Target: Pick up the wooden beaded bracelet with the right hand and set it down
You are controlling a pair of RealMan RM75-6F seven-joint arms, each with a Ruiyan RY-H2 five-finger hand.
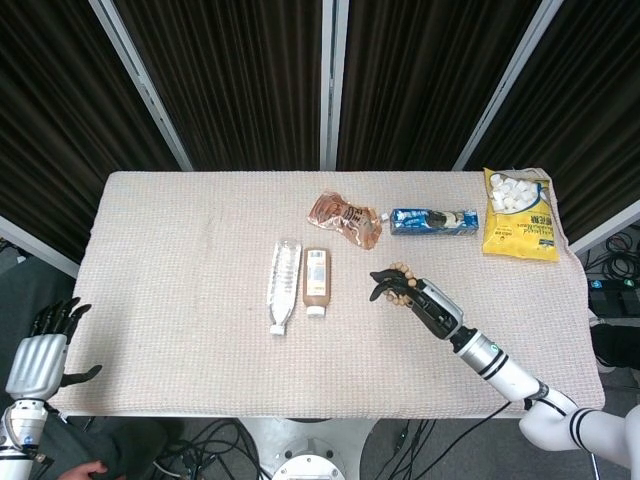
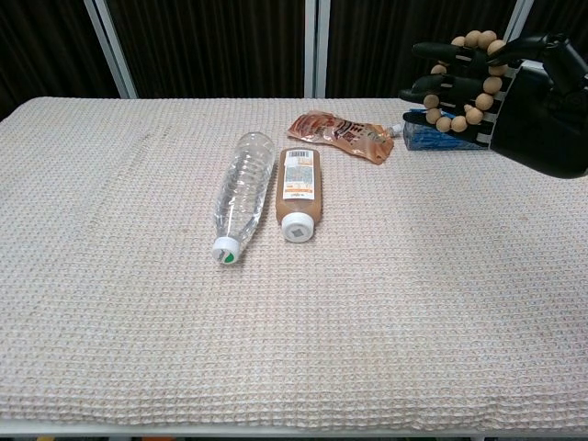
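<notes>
Left hand (image 1: 38, 355) is seen idle off the table's near-left corner, fingers spread, nothing held, well apart from the work. To the left of the right hand, a clear water bottle (image 2: 235, 197) and a brown bottle (image 2: 297, 192) lie side by side on the woven table cloth (image 2: 119, 276). Beyond it lie a brown pouch (image 2: 339, 133) and a blue packet (image 1: 433, 221); a yellow snack bag (image 1: 520, 214) is further right. Wooden beaded bracelet (image 2: 469, 81) is looped over the extended fingers of the right hand (image 2: 514, 101), carried above the table, probably so it can slide off when lowered; setting down is judged not yet done
</notes>
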